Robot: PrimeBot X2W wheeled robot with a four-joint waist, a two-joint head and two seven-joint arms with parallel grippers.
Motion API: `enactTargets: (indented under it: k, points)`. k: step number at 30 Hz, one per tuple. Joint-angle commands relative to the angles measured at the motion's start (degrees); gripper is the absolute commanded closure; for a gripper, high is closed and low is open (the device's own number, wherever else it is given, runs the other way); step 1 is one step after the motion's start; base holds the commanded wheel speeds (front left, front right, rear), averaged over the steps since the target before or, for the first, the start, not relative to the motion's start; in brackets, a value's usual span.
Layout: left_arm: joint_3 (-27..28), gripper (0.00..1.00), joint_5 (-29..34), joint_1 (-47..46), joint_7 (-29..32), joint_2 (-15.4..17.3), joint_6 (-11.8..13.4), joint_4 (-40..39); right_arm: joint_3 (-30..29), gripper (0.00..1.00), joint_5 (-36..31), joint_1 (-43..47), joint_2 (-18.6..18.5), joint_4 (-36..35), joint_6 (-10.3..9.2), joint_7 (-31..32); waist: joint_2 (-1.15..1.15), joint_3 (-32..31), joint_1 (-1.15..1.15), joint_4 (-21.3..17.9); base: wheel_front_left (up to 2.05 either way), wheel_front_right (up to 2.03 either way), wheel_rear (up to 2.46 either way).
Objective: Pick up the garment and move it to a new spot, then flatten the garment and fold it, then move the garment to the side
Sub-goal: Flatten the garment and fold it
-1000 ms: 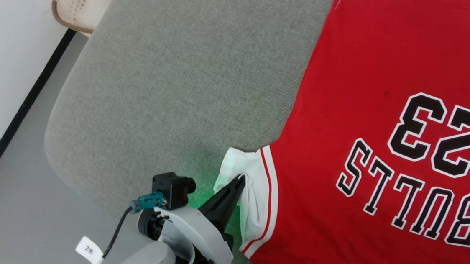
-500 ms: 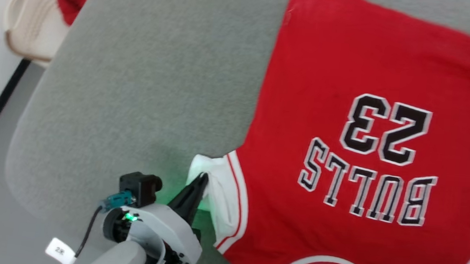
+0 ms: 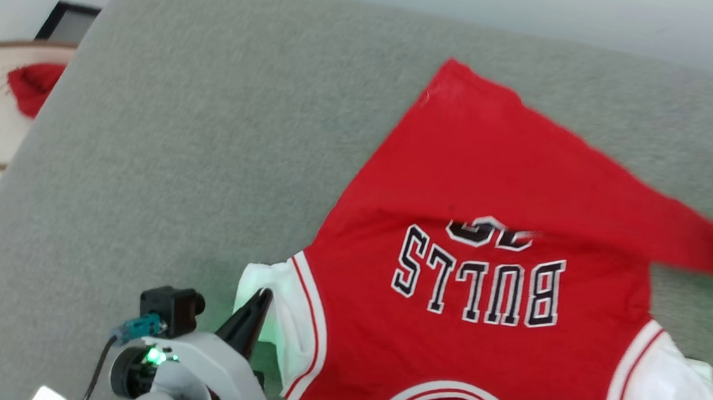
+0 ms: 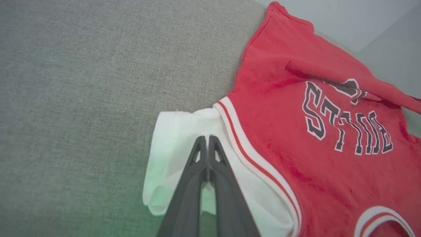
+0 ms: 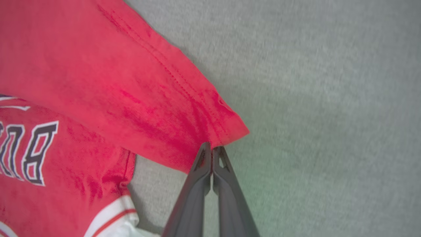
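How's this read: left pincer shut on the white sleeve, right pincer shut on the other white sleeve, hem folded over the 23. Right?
No. The right pincer is shut on the red hem corner of the garment, not a sleeve, per the right wrist view. Left pincer shut on the white sleeve, hem folded over the 23.

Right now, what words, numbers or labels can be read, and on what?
"BULLS": garment chest, upside down in the head view.
Number beside it: mostly hidden under the garment's folded-over part, unreadable.
White tag, head view's bottom edge: cut off, unreadable.
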Motion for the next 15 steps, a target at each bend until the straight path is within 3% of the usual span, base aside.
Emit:
enactTargets:
  k: [1, 7, 15]
  points:
    - [0.1, 1.0, -0.3, 1.2, 0.2, 0.7, 0.7, -0.6, -2.1, 1.0, 0.4, 4.5, 0.7, -2.3, 0.0, -0.1, 0.0, -3.7, 0.0, -3.5, 0.0, 0.0, 0.0]
    - [0.3, 1.0, -0.7, 2.8, 0.6, 2.1, 1.5, -2.4, -9.5, 1.0, -0.9, 17.5, 4.3, -10.6, 0.0, 0.5, 0.0, -5.6, 0.0, -5.1, 0.0, 0.0, 0.0]
    - [0.1, 1.0, -0.9, 3.8, 1.1, 2.9, 2.3, -3.8, -17.3, 1.0, -3.9, 30.3, 11.7, -18.0, 0.0, 1.4, 0.0, -6.7, 0.0, -6.3, 0.0, 0.0, 0.0]
